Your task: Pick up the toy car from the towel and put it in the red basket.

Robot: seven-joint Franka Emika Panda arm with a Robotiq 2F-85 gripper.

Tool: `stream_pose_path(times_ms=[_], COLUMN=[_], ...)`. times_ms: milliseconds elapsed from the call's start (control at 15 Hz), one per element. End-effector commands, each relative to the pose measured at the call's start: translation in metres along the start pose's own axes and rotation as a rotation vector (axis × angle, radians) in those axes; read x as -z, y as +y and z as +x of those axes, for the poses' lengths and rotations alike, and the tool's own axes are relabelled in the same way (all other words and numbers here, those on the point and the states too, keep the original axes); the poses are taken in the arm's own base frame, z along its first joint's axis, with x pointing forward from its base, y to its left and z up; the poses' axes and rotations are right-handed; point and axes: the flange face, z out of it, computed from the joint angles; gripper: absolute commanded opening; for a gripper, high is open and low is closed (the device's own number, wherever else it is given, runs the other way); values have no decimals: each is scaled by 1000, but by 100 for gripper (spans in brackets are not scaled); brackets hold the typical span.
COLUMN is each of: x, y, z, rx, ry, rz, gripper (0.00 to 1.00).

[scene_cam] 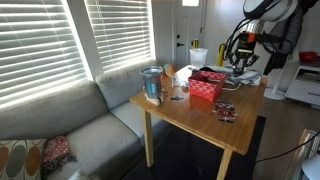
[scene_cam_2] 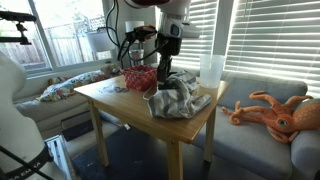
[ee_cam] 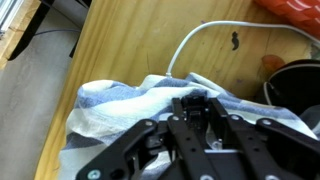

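1. Apparently, the gripper (scene_cam_2: 165, 82) holds the towel (scene_cam_2: 182, 102) above the table; the jaws are partly closed on it.
2. A dark shape between them is presumed the toy car (ee_cam: 197, 104).
3. Delivery to the red basket (scene_cam_2: 140, 77) is left undone.

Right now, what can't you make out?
- The toy car: not discernible. The gripper covers the towel in an exterior view, and its body blocks the wrist view.
- What the red basket holds: too small.
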Motion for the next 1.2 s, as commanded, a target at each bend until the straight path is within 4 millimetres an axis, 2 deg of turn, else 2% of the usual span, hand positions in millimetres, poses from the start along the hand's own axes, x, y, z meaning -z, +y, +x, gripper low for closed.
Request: stream_pose_path(times_ms=[0,133,333,400,467,600,667,867,933,1067,1133], x=[-23,-30,-21,-16,-12,-3,0,6,7,6,5], y=[-3,-6,-7,-7,-6,-5,-3,4,6,9,10], z=[11,12,11,10,10,11,12,17,20,23,25], rx=[-11,-10,-7,-9,-14,-20,-25,-38,-48,-59,-63], ry=[-40,-54,-40,-38,-34,-15,-8,-5,-4,-3,-1], rz=[-46,-57,-47,-44,-39,-27,-23,-3,-1,-1,-5], gripper=[8,8,9,34,43,42,46,35,26,17,9])
